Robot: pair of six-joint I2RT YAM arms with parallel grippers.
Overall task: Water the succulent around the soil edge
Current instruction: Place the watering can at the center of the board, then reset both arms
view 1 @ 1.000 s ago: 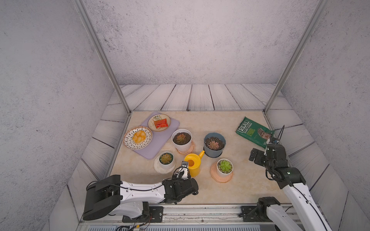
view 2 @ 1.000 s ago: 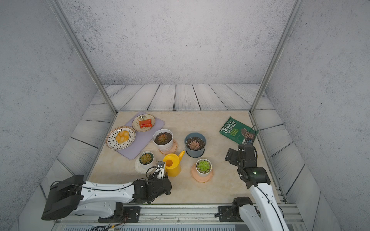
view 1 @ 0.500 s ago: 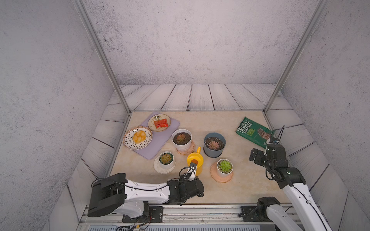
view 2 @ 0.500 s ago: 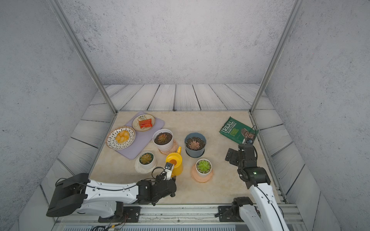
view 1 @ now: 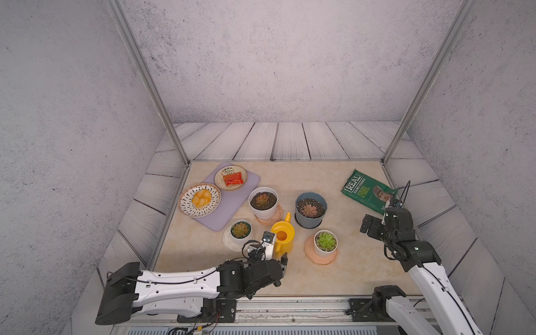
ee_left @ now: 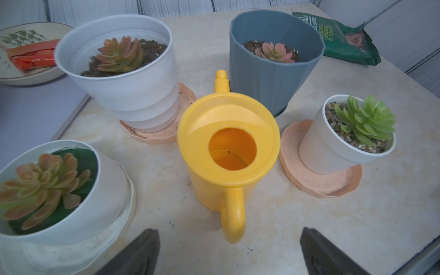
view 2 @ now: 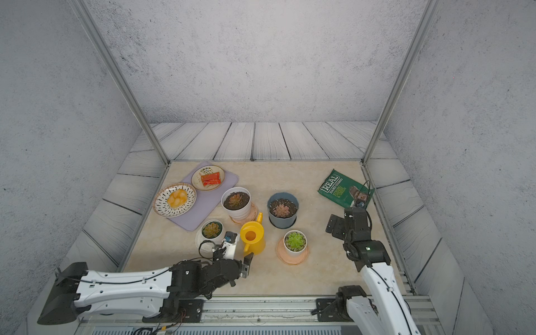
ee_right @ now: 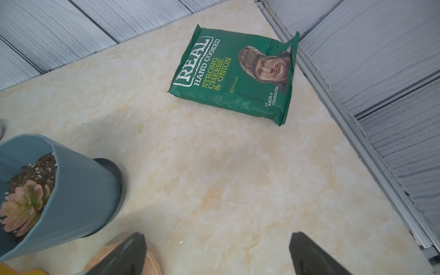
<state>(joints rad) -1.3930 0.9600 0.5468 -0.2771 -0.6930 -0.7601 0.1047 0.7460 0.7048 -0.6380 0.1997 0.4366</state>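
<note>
- Top views: the yellow watering can (view 1: 282,236) stands upright on the table (view 1: 348,269). Its spout points toward the gap between the white ribbed pot (view 1: 264,213) and the blue-grey pot (view 1: 307,220).
- Each of those pots holds a succulent. Two more stand nearer me: a low white pot (view 1: 240,237) left of the can, and a small white pot (view 1: 326,251) with the green succulent (view 1: 326,240) on a peach saucer (view 1: 311,255) right of it. I cannot tell which plant is the target.
- The left gripper (view 1: 277,259) sits low, just behind the can on my side. The right gripper (view 1: 369,227) is well apart from the can, near the crisp bag (view 1: 365,190).
- Left wrist view: the can's handle (ee_left: 234,219) points at the camera. The fingers (ee_left: 142,252) stand wide apart, one on either side of the handle, and touch nothing. The can rests on the table unheld.
- Right wrist view: the right arm's fingers (ee_right: 128,254) are also apart, with only bare table between them. The crisp bag lies flat ahead, and the blue-grey pot with its pinkish succulent (ee_right: 22,207) stands off to one side.
</note>
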